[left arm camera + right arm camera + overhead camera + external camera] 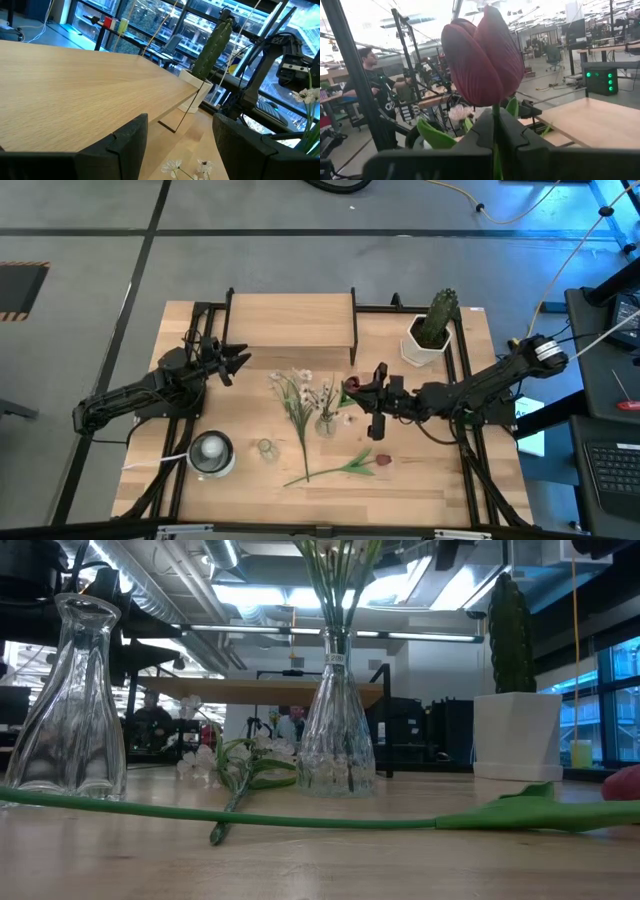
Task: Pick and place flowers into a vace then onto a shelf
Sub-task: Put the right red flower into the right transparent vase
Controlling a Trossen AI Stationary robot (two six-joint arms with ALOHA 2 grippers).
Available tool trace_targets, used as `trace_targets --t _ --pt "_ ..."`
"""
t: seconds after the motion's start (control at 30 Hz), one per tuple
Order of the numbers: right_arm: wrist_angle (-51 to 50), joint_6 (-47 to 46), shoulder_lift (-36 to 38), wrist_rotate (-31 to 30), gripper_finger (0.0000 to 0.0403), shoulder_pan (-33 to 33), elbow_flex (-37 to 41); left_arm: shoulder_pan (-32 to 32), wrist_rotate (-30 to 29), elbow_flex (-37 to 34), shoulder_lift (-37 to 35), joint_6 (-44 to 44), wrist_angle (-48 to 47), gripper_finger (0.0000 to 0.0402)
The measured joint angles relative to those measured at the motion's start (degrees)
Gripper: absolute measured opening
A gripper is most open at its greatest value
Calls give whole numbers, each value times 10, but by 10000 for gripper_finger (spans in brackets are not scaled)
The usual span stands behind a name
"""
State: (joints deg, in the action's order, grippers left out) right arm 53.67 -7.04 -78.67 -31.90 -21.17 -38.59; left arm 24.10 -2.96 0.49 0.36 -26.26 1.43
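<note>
In the right wrist view a dark red bud (482, 55) stands just above my right gripper (496, 135), which is shut on its green stem. From above, that gripper (358, 391) hangs right of a clear vase (327, 423). Green stems (335, 580) rise from this vase (335, 730); whether the held stem is one of them I cannot tell. White-blossom sprays (297, 392) lie flat on the table left of the vase. Another red-bud flower (340, 468) lies flat near the front edge. My left gripper (236, 362) waits open at the shelf's (290, 320) left front corner. My right gripper pinches the stem (495, 114) just below the bud between its two shut fingers (515, 142). The fingers reach in roughly level from the table's right side. The bud stands upright above them, clear of the table; the stem below the fingers is hidden by the gripper.
A second, empty clear vase (75, 700) stands near the front left, beside a round white and metal object (210, 452). A green cactus in a white pot (432, 330) stands right of the shelf. Black frame rails run along both table sides.
</note>
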Motion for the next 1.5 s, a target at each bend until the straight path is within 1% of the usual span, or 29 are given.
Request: trace_targets --t 0.27,0.63,0.97,1.1,1.3,1.5 --pt "2 -18 -36 0 3 0 0 0 0 0 0 0 0 216" --pt "9 -32 -66 -1 3 0 -1 0 -3 0 0 0 0 216" --pt "15 -27 -68 0 33 0 0 0 -7 0 0 0 0 216" --pt "19 -4 -68 0 60 0 0 0 -7 0 0 0 0 216" --pt "21 2 -66 0 132 0 0 0 -7 0 0 0 0 216" --pt "11 45 -52 0 193 0 0 0 -6 0 0 0 0 216"
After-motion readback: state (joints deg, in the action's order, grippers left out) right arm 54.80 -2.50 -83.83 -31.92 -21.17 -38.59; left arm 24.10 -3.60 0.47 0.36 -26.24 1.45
